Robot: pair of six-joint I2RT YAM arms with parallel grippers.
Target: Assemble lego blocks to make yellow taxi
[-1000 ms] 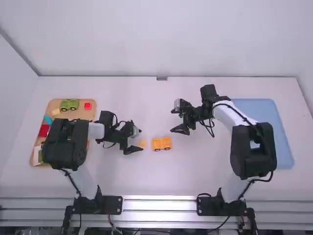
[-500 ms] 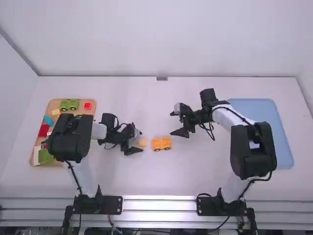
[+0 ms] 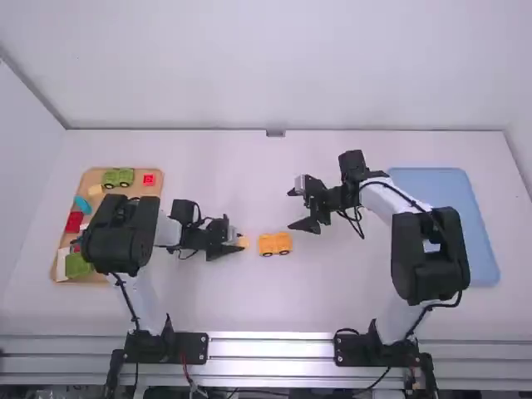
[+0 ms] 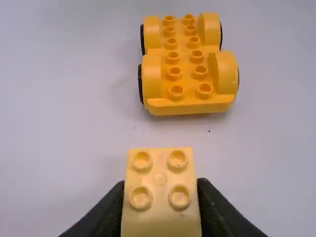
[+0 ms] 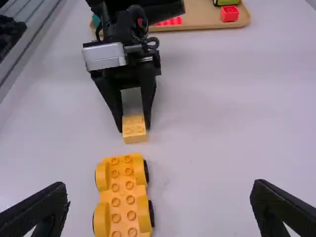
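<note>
My left gripper is low over the table, left of the orange-yellow car base. In the left wrist view the left gripper has its fingers against both sides of a pale yellow two-by-two brick, studs up. The wheeled car base stands apart from that brick, studs facing up. To the right of the base and farther from the arms' bases, my right gripper is above the table; in the right wrist view the right gripper is wide open with nothing between its fingers.
At the far left a tan tray holds a green wheeled base, a red brick and several other blocks, partly behind the left arm. A blue tray lies at the right, partly behind the right arm.
My left gripper has closed from open around the pale yellow brick, its fingers now at the brick's sides. The car base has not moved, and the right arm has barely shifted.
</note>
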